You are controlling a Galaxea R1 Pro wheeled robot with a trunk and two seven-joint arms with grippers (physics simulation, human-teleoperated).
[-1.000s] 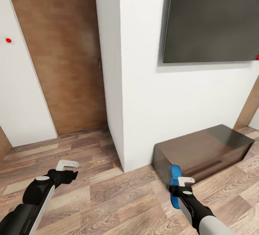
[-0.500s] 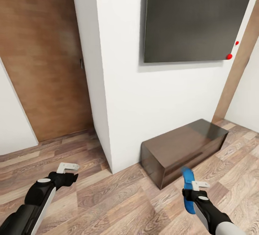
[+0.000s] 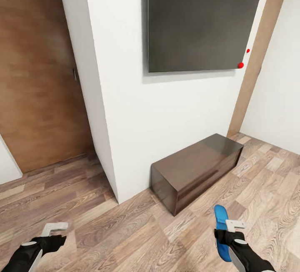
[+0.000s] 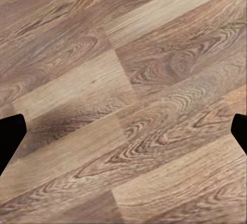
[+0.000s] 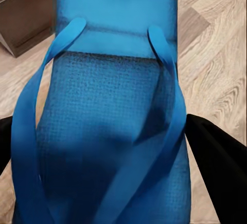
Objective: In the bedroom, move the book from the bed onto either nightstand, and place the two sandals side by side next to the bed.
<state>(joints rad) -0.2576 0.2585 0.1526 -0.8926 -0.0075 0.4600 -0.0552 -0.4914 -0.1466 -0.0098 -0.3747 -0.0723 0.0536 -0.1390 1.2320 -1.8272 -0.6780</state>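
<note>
Carrying one sandal [image 3: 221, 230] clamped in my right gripper [image 3: 228, 232]; left gripper [image 3: 53, 235] fingers spread, empty. I'd turn gently toward the bed.

We have two slim arms with matte black wrist housings that widen into white-and-grey forearm shells. A round pale-grey cap sits on each wrist. Our left gripper [image 3: 56, 227] and right gripper [image 3: 236, 223] each end in a flat, angular light-grey bracket. In both wrist views our fingers [image 4: 10, 137] look plain black.
</note>
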